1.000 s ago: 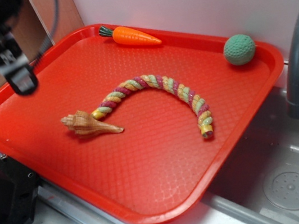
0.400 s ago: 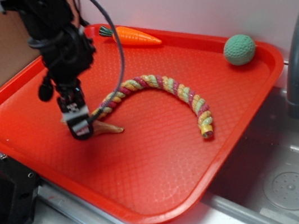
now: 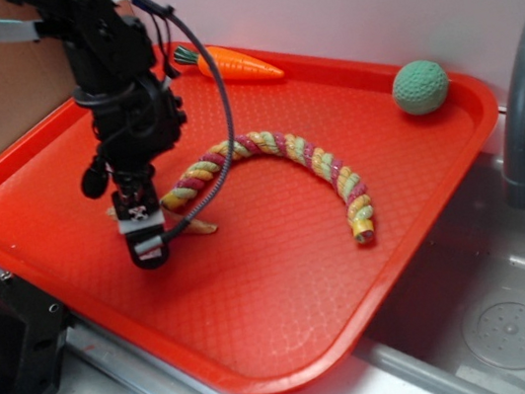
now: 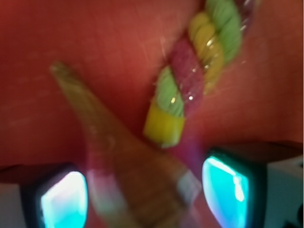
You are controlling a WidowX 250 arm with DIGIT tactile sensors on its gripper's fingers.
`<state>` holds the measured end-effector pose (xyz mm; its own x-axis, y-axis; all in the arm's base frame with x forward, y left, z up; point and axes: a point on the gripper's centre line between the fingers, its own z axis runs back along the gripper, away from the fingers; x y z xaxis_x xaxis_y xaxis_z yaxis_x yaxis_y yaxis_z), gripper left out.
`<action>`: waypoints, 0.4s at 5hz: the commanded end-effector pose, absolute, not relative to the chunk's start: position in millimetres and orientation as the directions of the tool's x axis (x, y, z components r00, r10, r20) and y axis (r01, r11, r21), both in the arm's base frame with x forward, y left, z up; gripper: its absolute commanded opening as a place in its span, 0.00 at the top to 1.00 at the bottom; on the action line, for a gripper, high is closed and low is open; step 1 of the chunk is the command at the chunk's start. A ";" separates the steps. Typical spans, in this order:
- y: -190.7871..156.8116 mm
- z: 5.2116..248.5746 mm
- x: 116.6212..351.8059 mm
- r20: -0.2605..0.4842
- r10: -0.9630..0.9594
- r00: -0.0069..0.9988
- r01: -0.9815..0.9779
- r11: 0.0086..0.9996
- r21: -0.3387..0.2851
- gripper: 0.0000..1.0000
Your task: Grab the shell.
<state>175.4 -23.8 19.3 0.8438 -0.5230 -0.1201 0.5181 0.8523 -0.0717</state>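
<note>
My gripper (image 3: 148,247) is down on the red tray (image 3: 286,283), straddling the shell (image 4: 128,175). Wrist view: jaws spread, one pad (image 4: 64,202) either side of the shell's thick end, not clamped on it, nothing held. Shell lies flat on the tray, pointed tail away from me, just beside the yellow end of the twisted rope (image 4: 190,90). Blurry close-up.
</note>
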 end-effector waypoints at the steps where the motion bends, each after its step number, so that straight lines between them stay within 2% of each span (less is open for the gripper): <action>1: -30.9 26.2 172.9 -0.113 -0.503 0.857 0.506 0.863 -0.003 1.00; 2: -28.8 70.9 177.2 -0.059 -0.460 0.886 0.463 0.884 0.059 1.00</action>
